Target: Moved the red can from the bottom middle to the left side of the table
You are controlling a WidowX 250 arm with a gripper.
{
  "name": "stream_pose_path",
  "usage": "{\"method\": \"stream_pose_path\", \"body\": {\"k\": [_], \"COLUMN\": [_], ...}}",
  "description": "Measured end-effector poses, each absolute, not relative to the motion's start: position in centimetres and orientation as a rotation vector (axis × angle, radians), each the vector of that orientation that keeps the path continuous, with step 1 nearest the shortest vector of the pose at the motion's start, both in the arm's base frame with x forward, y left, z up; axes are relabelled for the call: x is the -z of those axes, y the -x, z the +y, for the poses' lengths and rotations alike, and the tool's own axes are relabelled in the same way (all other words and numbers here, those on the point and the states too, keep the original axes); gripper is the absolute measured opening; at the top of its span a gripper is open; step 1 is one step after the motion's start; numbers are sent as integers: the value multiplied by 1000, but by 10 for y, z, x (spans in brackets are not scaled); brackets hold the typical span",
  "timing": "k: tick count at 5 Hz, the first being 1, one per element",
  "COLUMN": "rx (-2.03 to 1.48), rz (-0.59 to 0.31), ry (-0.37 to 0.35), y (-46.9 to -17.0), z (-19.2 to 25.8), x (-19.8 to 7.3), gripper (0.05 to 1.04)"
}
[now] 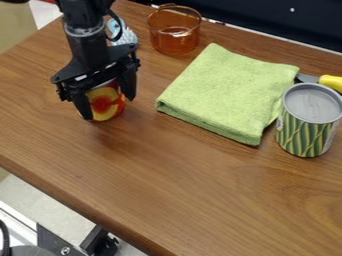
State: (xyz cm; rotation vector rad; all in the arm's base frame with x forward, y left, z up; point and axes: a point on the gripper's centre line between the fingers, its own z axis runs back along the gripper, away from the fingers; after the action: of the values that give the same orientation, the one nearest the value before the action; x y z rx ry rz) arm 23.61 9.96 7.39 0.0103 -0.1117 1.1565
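Camera view: pinching the red can (105, 104) between both fingers of the hand (107, 108), at the left of the tabletop (174, 185). Could topple or roll the curved can by opening unevenly, or by letting go above the wood. Might drag it by lifting with one finger catching its side. Notice smooth, glossy grain; a soft, fuzzy green cloth (224, 90) folded squarish; a see-through amber cup (175, 37), round-walled; a patterned cylinder (306, 127), grey-lidded.

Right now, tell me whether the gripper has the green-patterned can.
No, the gripper has its fingers either side of the red can, left of the green towel.
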Motion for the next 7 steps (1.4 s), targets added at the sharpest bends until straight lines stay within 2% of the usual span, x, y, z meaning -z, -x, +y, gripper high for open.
{"method": "stream_pose_path", "body": {"k": [1,2,3,5,7], "rx": [-1139,-1034,-887,-785,-819], "rz": [-113,-126,-98,-65,-114], "ry": [-16,-54,-105,-104,-85], "y": [-244,-249,-250,-262,-277], "z": [111,120,126,139,147], "x": [-76,-77,-76,-75,-81], "gripper": [999,999,998,998,999]}}
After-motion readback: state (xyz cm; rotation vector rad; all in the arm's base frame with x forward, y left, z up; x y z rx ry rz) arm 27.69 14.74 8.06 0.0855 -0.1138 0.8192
